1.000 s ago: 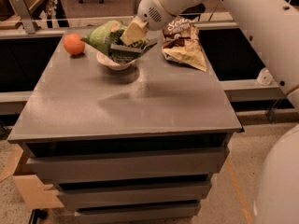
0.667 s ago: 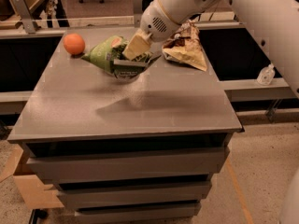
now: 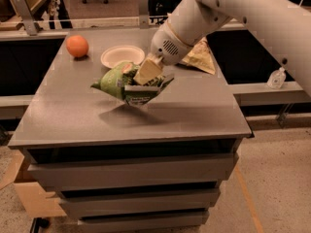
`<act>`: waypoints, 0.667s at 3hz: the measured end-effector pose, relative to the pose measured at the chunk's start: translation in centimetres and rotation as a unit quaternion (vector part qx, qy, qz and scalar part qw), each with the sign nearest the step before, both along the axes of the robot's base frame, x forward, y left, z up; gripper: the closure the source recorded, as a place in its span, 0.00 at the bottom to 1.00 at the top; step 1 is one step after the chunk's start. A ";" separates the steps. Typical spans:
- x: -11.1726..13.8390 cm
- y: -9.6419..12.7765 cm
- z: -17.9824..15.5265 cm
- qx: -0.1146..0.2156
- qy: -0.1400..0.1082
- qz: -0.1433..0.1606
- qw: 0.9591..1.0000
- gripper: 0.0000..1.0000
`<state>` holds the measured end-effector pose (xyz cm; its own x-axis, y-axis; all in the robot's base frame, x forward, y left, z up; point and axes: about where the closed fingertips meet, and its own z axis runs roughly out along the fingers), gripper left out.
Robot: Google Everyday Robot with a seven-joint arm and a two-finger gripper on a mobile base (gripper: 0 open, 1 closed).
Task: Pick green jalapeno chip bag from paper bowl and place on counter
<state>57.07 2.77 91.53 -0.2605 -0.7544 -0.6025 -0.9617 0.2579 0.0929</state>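
1. Far left and low, a cardboard box (image 3: pixel 26 198) sits on the floor beside the grey drawer tiers (image 3: pixel 131 178) under the worktop (image 3: pixel 204 113).
2. At the back left of the worktop rests an orange round fruit (image 3: pixel 77 46), upright and apart from everything else.
3. Just right of the fruit, still near the back edge, lies the paper bowl (image 3: pixel 122 56). Its plain white inside faces up.
4. In front of the bowl and clear of it hangs the green jalapeno chip bag (image 3: pixel 127 84). It is crumpled and tilted, its left tip pointing outward. It is raised off the worktop, and its shadow falls on the grey surface just below and in front.
5. The jaws are clenched on the green jalapeno chip bag at its upper right part, above the middle of the worktop; one tan finger (image 3: pixel 148 72) presses into the foil.
6. From there the white arm (image 3: pixel 233 8) climbs up and to the right, out of the top corner.
7. Behind the arm's wrist a brown-and-tan chip bag (image 3: pixel 200 58) lies flat at the back right of the worktop.
8. Far right, off the worktop, a small clear bottle (image 3: pixel 277 77) stands on a lower ledge.
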 end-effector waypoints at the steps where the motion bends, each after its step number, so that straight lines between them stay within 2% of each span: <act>1: -0.2 -1.3 -1.7 -0.005 0.008 -0.017 1.000 0.83; 2: -0.2 -1.2 -1.8 -0.006 0.009 -0.015 1.000 0.58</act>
<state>56.86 1.61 89.70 -0.2940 -0.7530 -0.5886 -0.9517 0.2876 0.1074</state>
